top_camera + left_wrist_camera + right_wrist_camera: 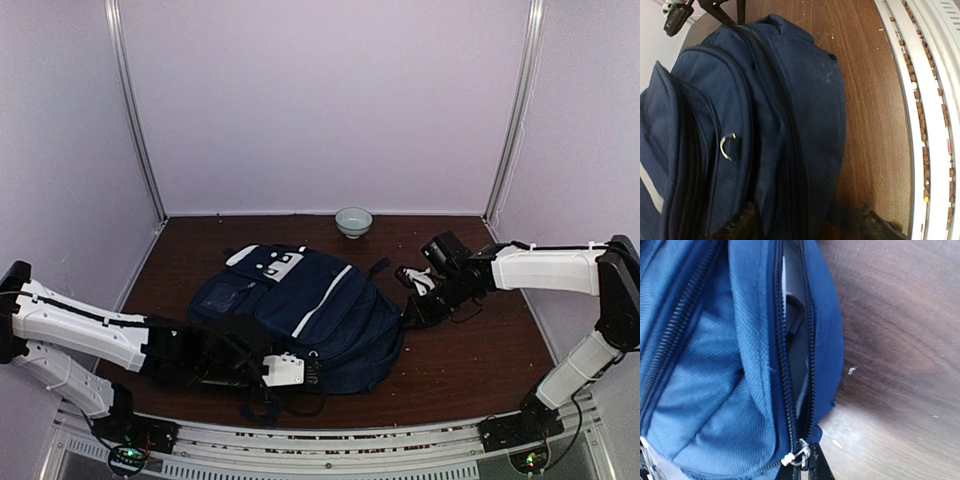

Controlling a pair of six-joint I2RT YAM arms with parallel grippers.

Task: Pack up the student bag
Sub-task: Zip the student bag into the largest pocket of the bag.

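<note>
— Since the student bag (320, 310) lies limp mid-worktop, toward the near edge, where to grip?
— Seams or zip pull (799, 456); soft cloth sags. Right gripper (807, 472) pinches that pull; left gripper (807, 227) stands spread.

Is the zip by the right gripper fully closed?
No, the zip on the student bag gapes open, with its pull pinched by the right gripper.

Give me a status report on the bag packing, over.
Left gripper open at the student bag. Right gripper shut on its zip pull. Bag lying flat, that zip partly open. Bowl behind, not in the way.
</note>
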